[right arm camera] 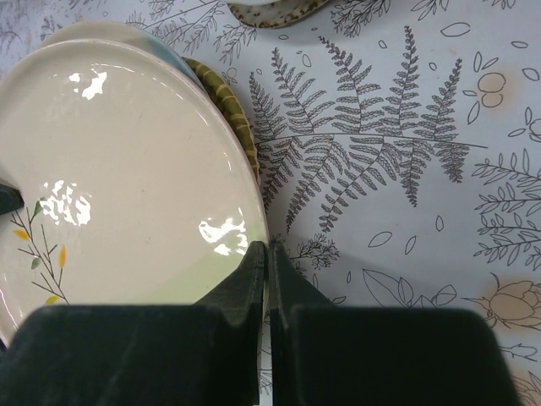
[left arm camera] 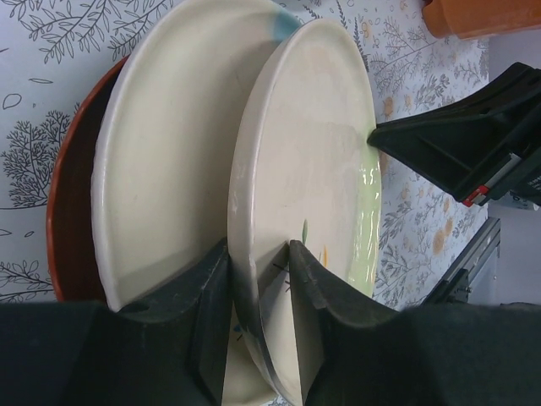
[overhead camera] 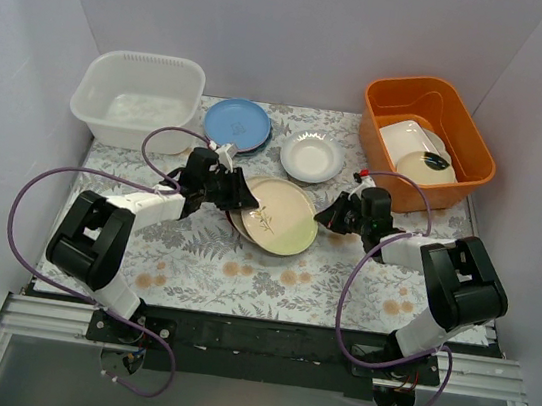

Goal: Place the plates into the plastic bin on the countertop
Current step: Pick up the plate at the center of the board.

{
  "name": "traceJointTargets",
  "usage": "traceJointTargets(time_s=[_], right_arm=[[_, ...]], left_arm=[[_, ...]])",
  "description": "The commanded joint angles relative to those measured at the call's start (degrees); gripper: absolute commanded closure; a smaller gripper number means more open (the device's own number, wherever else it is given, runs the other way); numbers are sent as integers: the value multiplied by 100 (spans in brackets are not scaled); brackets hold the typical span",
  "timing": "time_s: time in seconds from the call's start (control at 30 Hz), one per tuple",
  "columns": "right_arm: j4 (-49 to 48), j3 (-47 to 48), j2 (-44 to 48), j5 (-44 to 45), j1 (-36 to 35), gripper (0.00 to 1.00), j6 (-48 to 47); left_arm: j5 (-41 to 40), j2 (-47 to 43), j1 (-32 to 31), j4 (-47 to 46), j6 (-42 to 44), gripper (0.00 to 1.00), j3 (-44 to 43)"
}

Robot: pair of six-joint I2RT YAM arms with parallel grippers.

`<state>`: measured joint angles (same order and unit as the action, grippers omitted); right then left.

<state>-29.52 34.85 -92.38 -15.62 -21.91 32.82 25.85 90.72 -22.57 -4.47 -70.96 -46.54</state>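
- Countertop (overhead camera: 270, 284) printed with ferns and orange flowers carries everything here.
- The plastic bin (overhead camera: 148, 60), translucent white, stands at the far left corner with no plate in it.
- The orange tub (overhead camera: 385, 184) stands at the far right corner, with a white rectangular dish (overhead camera: 409, 137) and a cream dish (overhead camera: 428, 167) inside.
- A stack of plates (overhead camera: 279, 219) lies in the middle of the countertop, well apart from the bin. On top is the cream sprig plate (left arm camera: 313, 169), its left edge tilted up off the cream-and-blue plate (left arm camera: 169, 169). A red plate (left arm camera: 72, 211) sits beneath, and a yellow rim (right arm camera: 224, 101) shows at the side.
- The blue plate (overhead camera: 238, 124) lies flat at the far edge, just beside the bin.
- The small scalloped plate (overhead camera: 311, 155) lies near the far edge, between the blue plate and the orange tub.
- The left gripper (overhead camera: 247, 198) is clamped on the left rim of the sprig plate, one finger on each face.
- The right gripper (right arm camera: 267, 249) is clenched and holds nothing, its tips against the plate's right rim.
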Motion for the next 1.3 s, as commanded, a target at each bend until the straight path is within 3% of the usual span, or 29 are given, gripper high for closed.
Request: traceJointTargets(time_s=[0.0,0.47,0.77,0.97,1.03,1.07,1.27], right_arm=[[-291,382,-35,-504,-138,99,76],[69,584,80,-591,-138,99,-118],[454,733,273,-548,-138,90,-311],[965,874,685,-293,-120,58,-609],[1132,892,904,-161,-112,52,-671],[1193,901,975,-100,-112,43,-741],[1572,848,1494,278,-103,21,-891]], left_arm=[[123,86,-143,640,258,100,93],[-44,-502,-143,526,-32,100,172],[-45,-757,-143,473,-295,100,49],[254,-678,-143,482,-559,100,-223],[298,-652,-143,482,-638,100,-302],[307,-643,-143,482,-665,100,-398],[324,-687,-143,482,-823,100,-557]])
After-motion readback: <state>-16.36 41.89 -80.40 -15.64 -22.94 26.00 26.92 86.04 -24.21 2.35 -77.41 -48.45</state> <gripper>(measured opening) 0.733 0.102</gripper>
